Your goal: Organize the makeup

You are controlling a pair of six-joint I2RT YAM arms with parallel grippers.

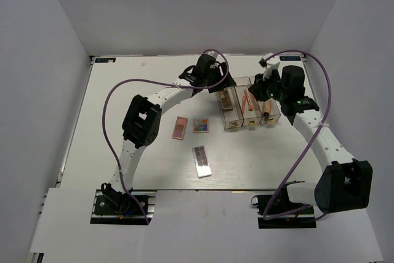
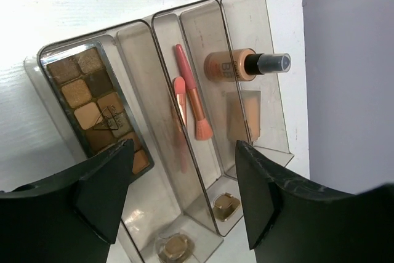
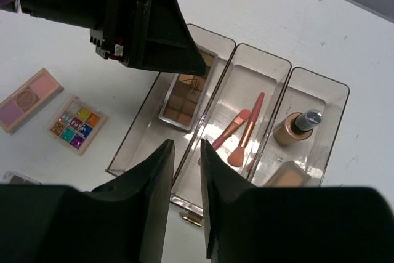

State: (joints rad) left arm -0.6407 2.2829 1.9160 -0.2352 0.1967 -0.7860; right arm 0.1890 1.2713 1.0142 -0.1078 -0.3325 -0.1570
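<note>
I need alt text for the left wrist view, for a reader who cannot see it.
A clear three-compartment box lies on a white table, framed by the open left claw. It holds a brown eyeshadow palette, two pink brushes in the middle compartment, and a tan bottle in the third.

1. White worktop [image 1: 117,97], matte, with a few faint scuffs near the far edge.
2. Clear three-compartment plastic box [image 1: 232,125] stands on it right of centre, towards the far side, compartments running near-to-far.
3. Pink palette [image 1: 179,127] lies flat near the middle, left of the box and apart from it.
4. Multicoloured palette [image 1: 201,125] lies flat just beside the pink one, between it and the box, touching neither.
5. Dark grey palette [image 1: 201,161] lies flat nearer the near edge, slightly skewed, apart from the others.
</note>
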